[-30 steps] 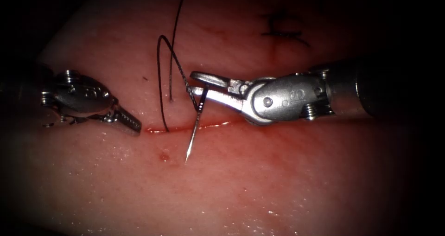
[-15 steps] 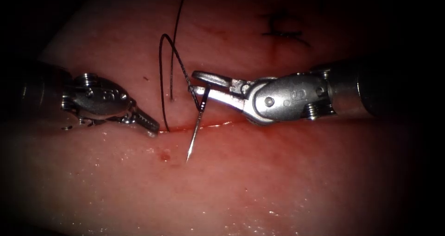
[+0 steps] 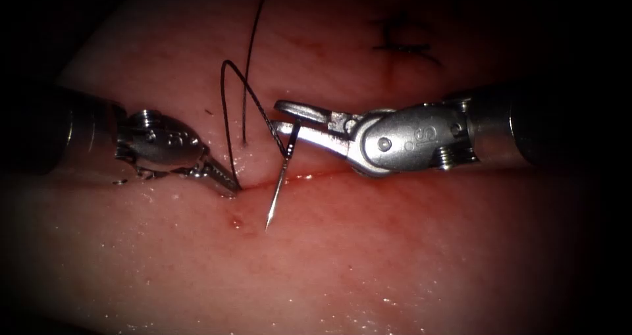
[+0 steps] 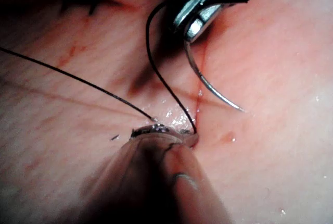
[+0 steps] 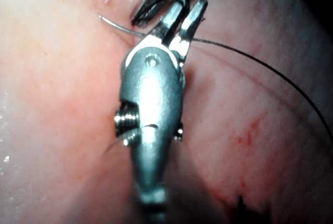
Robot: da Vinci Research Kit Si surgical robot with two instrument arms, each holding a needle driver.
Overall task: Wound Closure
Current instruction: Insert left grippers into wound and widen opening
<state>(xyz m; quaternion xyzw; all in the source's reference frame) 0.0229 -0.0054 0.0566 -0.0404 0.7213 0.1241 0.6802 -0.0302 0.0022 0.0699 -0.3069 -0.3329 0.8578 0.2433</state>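
One stitch (image 3: 401,45) sits tied beyond the right tool (image 3: 284,121) — it grips the needle (image 3: 278,183) near its tail, tip free; cut (image 3: 309,176) mostly open — left tool (image 3: 224,182) closed, empty.

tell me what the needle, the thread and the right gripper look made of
Needle: polished metal, probably steel, thin with a bright glint; it is held near its thread end by the right gripper.
Thread: dark, fine strand, matte; fibre or polymer, unclear.
Right gripper: bright, smooth metal with specular highlights.

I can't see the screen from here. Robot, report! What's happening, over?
Right tool grips the needle near its thread end, point free above the tissue. Left tool shut, tip at the cut beside the thread. Nothing blocking.
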